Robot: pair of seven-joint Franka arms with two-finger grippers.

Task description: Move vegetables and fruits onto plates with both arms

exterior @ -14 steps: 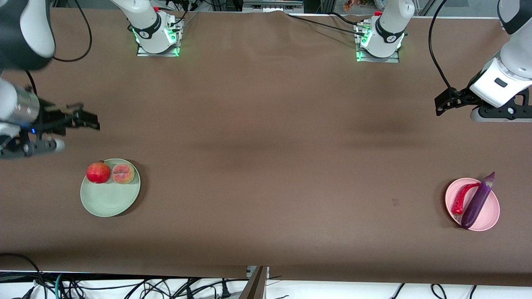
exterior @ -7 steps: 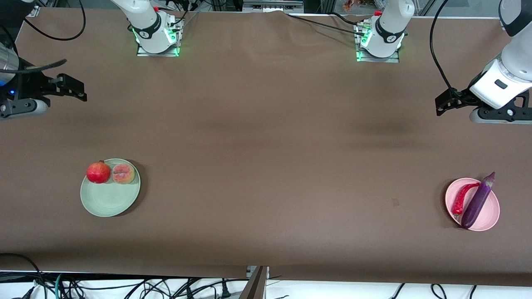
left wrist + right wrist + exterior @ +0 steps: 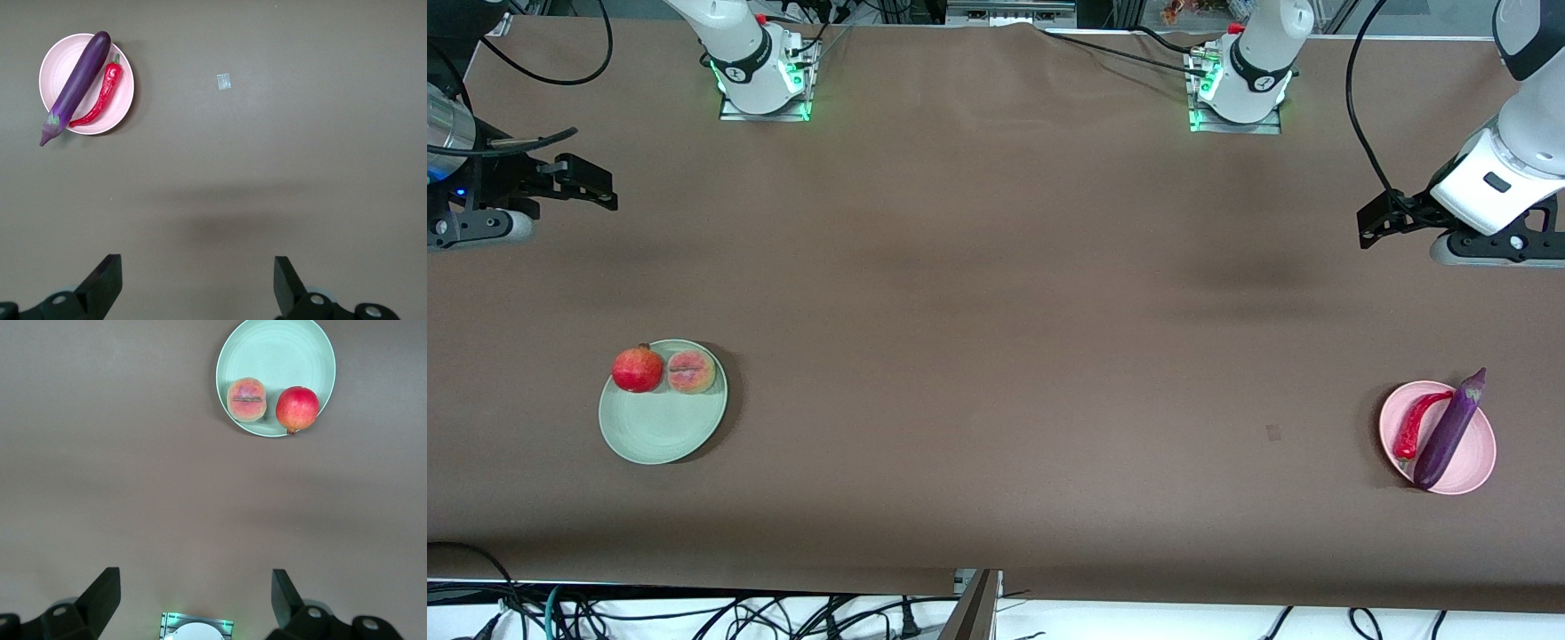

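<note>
On the green plate (image 3: 663,427), toward the right arm's end of the table, the pomegranate (image 3: 638,370) and the peach (image 3: 691,372) sit side by side, not quite touching, on the part of the plate farther from the front camera. At the left arm's end, the pink plate (image 3: 1472,467) carries the chili (image 3: 1415,424) and the eggplant (image 3: 1449,429) lying alongside each other, the eggplant's cap poking out over the rim. The right gripper (image 3: 596,185) hangs over bare table well apart from the green plate, fingers spread wide and empty. The left gripper (image 3: 1376,225) hangs over bare table well apart from the pink plate, also wide open with nothing in it.
</note>
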